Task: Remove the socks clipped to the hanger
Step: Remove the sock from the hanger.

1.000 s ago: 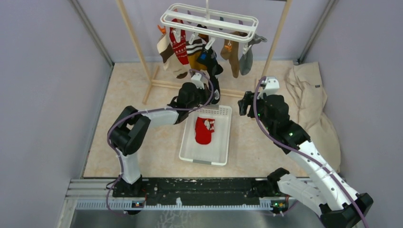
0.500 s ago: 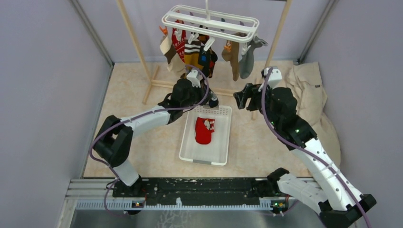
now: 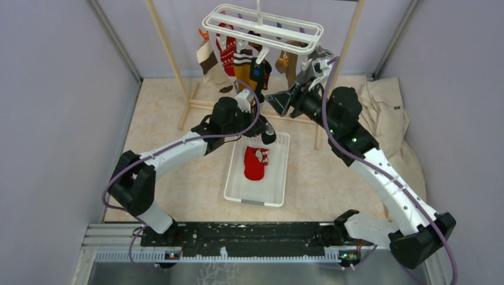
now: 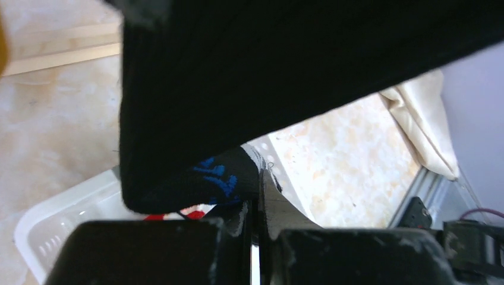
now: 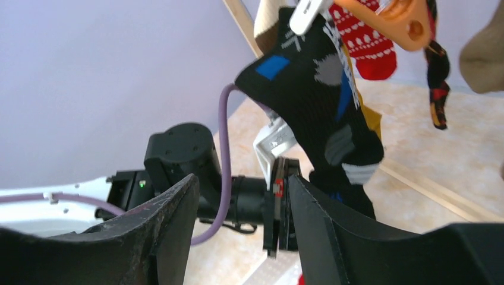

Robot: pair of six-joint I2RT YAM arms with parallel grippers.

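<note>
The white hanger (image 3: 261, 27) hangs from the wooden rack with several socks clipped under it: a tan one (image 3: 208, 59), a red patterned one (image 3: 226, 50), a striped one (image 3: 242, 59) and a brown one (image 3: 290, 64). My left gripper (image 3: 265, 132) is shut on the lower end of the dark argyle sock (image 3: 257, 74), which is stretched down from its white clip (image 5: 306, 15). That sock fills the left wrist view (image 4: 267, 65) above the closed fingers (image 4: 285, 214). My right gripper (image 3: 278, 102) is open and empty, raised beside the sock (image 5: 315, 101).
A white basket (image 3: 255, 199) below the hanger holds a red sock (image 3: 255, 163). A large beige cloth (image 3: 386, 119) lies at the right. The wooden rack's posts (image 3: 172, 59) flank the hanger. An orange clip (image 5: 404, 24) hangs close to my right gripper.
My right arm has risen and swung left, up to the hanging socks. My left gripper has risen a little, holding the argyle sock and pulling it taut.
</note>
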